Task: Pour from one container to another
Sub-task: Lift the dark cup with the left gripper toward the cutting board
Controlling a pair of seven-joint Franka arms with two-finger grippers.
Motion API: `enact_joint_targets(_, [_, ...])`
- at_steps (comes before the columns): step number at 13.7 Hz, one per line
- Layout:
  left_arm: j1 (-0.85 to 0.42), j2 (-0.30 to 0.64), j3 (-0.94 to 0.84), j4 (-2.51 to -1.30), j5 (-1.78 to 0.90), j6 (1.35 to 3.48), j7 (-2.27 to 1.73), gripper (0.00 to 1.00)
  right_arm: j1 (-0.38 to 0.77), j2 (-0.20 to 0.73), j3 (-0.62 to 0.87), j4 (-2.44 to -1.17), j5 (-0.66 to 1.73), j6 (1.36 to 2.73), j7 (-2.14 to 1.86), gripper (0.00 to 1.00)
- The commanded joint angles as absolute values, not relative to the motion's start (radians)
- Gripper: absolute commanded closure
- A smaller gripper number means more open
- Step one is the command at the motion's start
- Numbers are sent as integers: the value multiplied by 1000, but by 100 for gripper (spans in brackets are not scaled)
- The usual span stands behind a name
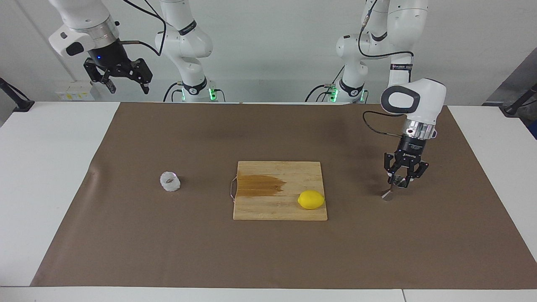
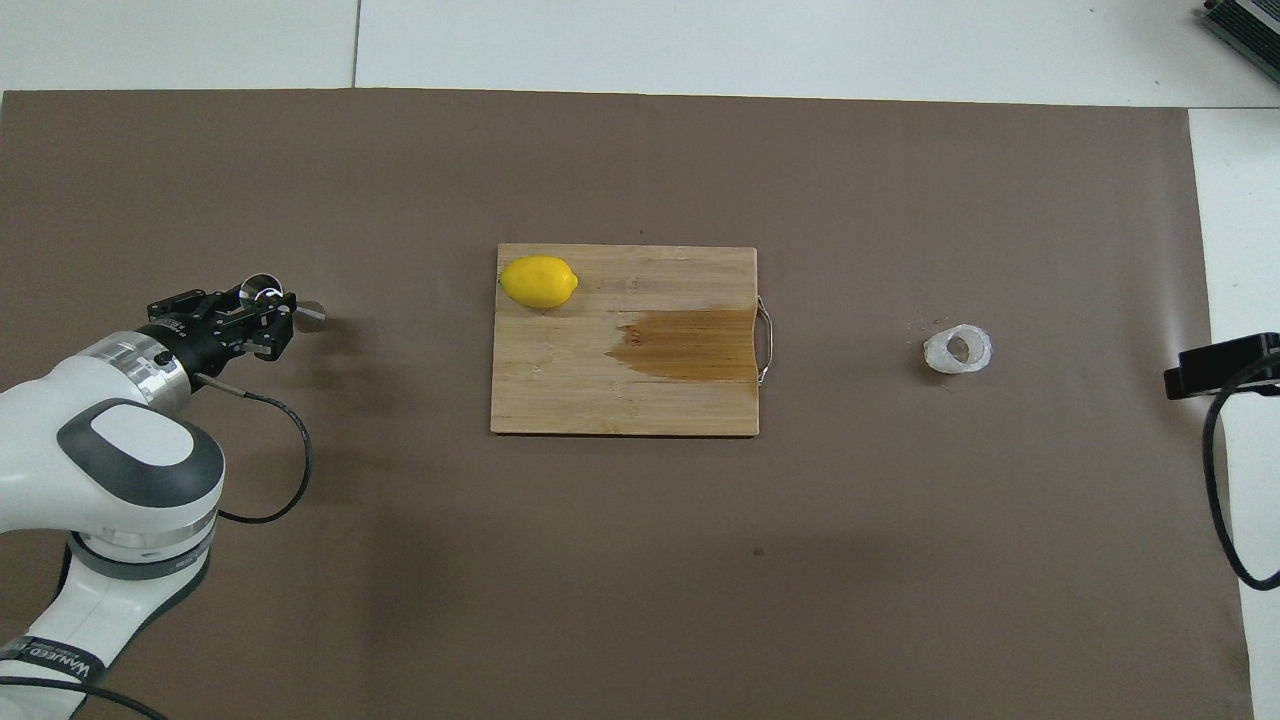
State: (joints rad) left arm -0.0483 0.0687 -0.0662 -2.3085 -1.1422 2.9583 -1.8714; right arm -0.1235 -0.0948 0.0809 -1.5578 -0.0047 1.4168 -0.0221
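Yellow lemon (image 1: 311, 199), whitish cup (image 1: 170, 181)

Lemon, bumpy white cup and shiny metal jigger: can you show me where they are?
lemon (image 1: 311, 199), facing view, middle of its yellow skin.
bumpy white cup (image 1: 170, 181), facing view, its frosted side wall.
metal jigger (image 1: 388, 195), facing view, its lower cone.

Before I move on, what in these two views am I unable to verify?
- Whether the left tool is clamped on the jigger: in both views the fingers cover its upper cone.
- What the bumpy cup holds: too small to tell in either view.
- The right tool, waiting high over the table edge: cut off by the frame edge in the overhead view.
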Motion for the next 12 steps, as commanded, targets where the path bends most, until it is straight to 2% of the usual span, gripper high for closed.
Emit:
enact_joint_targets(1, [-67, 86, -58, -2293, -1164, 2982, -1878, 69, -132, -101, 83, -1555, 20, 1404, -8, 0])
enact_joint_targets(5, [-55, 87, -57, -2254, -1163, 2923, -1881, 73, -132, -101, 83, -1555, 20, 1404, -8, 0])
enact_joint_targets(7, [-48, 87, -55, -2234, -1163, 2890, -1884, 84, -132, -101, 83, -1555, 20, 1404, -8, 0])
enact_joint_targets(8, [-49, 84, -55, -2227, -1163, 2878, -1885, 96, -132, -101, 83, -1555, 20, 1404, -8, 0])
enact_joint_targets(9, [-49, 83, -55, -2217, -1163, 2861, -1884, 100, -132, -101, 83, -1555, 20, 1404, -8, 0])
enact_joint_targets(12, [-61, 69, -55, -2189, -1157, 2830, -1888, 100, -133, -101, 83, -1555, 20, 1404, -8, 0])
